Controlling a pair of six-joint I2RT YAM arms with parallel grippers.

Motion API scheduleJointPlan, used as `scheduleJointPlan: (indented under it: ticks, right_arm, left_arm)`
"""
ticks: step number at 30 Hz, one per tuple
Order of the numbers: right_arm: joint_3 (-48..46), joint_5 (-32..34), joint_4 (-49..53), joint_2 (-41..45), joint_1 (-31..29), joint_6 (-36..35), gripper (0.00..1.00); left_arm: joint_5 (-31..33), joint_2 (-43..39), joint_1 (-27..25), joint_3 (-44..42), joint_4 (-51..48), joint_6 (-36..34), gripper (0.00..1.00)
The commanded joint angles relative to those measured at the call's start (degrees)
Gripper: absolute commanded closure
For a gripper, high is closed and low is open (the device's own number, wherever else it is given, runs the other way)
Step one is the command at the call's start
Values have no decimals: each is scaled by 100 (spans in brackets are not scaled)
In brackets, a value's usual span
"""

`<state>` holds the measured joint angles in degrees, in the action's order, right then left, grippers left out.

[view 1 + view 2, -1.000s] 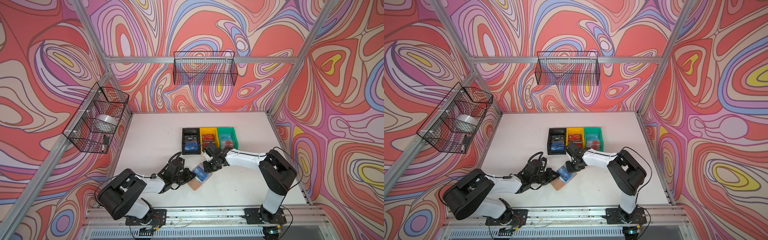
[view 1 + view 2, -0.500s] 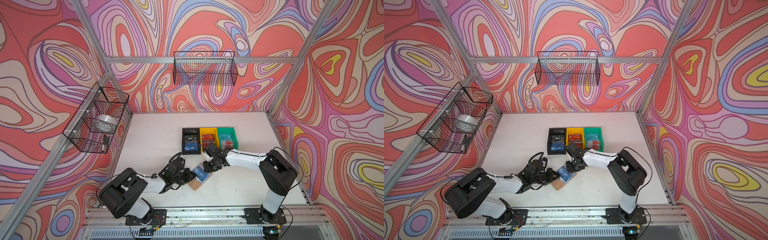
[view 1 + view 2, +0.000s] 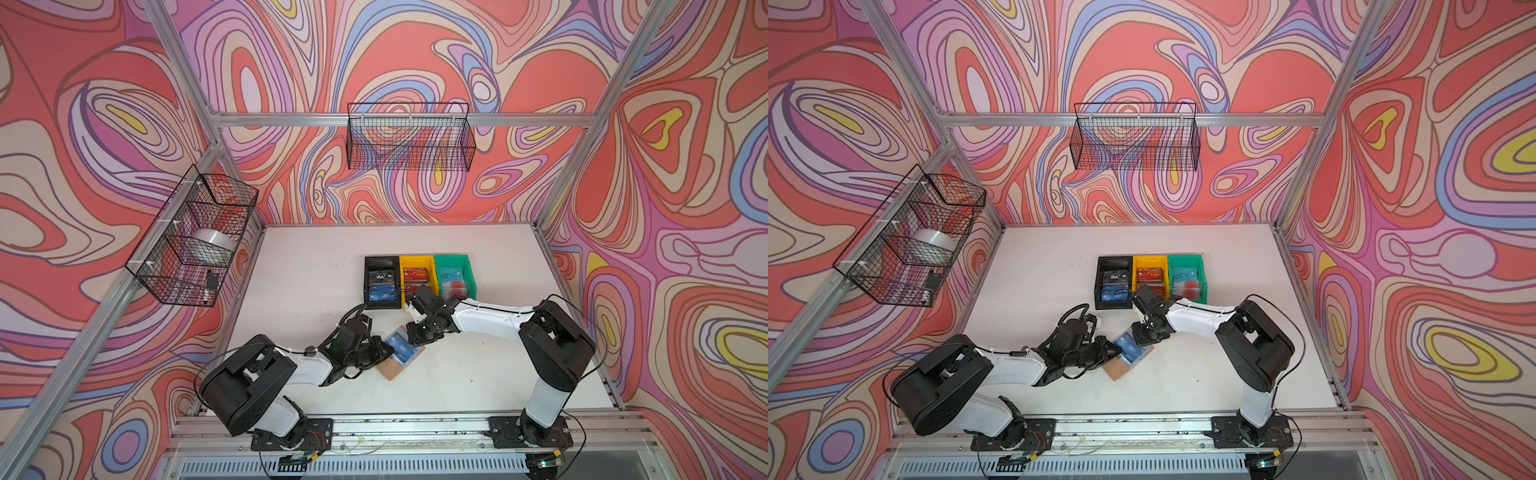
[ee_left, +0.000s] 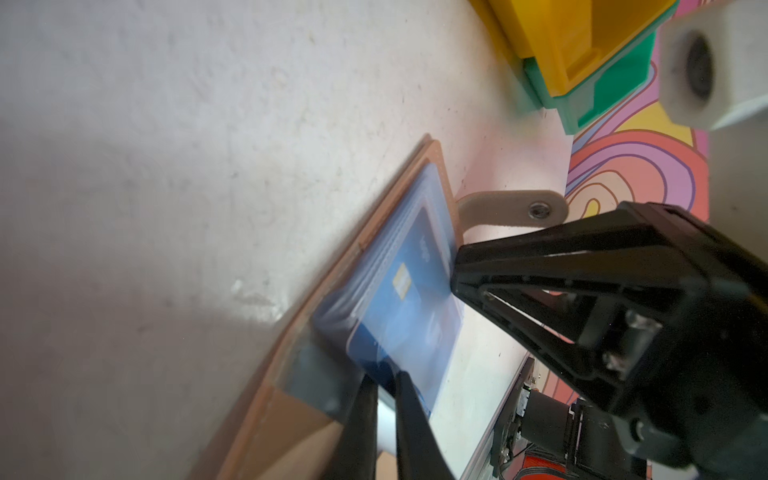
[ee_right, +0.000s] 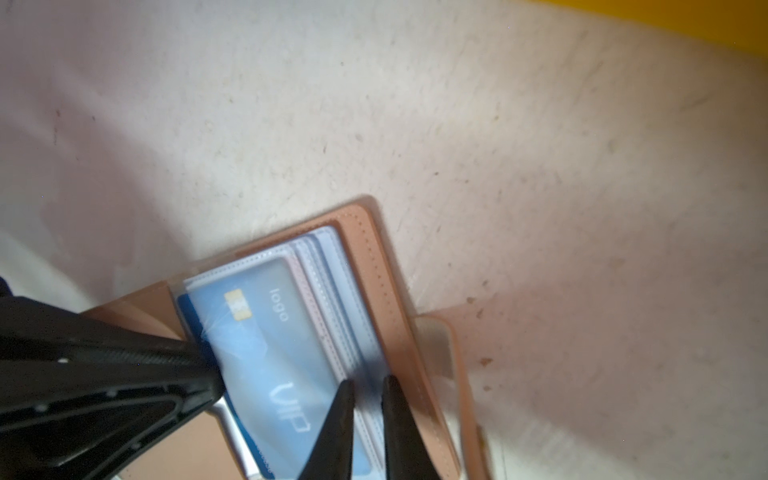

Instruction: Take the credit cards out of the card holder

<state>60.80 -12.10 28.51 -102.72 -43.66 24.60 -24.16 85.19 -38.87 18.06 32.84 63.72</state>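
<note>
White table [image 3: 291,270], blue card [image 3: 402,348] inside card holder [image 3: 390,372]

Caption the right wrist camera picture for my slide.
Right fingers pinch the clear sleeves of the open card holder while left fingers grip the exposed end of the blue VIP card.

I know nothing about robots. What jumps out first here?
The swirling pink, red and purple walls hit first. At the front middle of the white table, the left gripper and right gripper pinch from opposite sides at an open tan card holder showing a blue card. Behind it sits a row of black, yellow and green bins holding cards.
</note>
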Motion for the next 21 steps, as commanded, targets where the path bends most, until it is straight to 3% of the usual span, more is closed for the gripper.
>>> scheduleJointPlan:
  ticks: [1,21]
  right_arm:
    - [-276,-49,192,-251,-48,30,83]
    - [-317,-47,183,-260,-50,31,83]
  left_arm:
    - [31,94,-59,170,7,66,87]
    - [32,251,-89,308,-49,43,90]
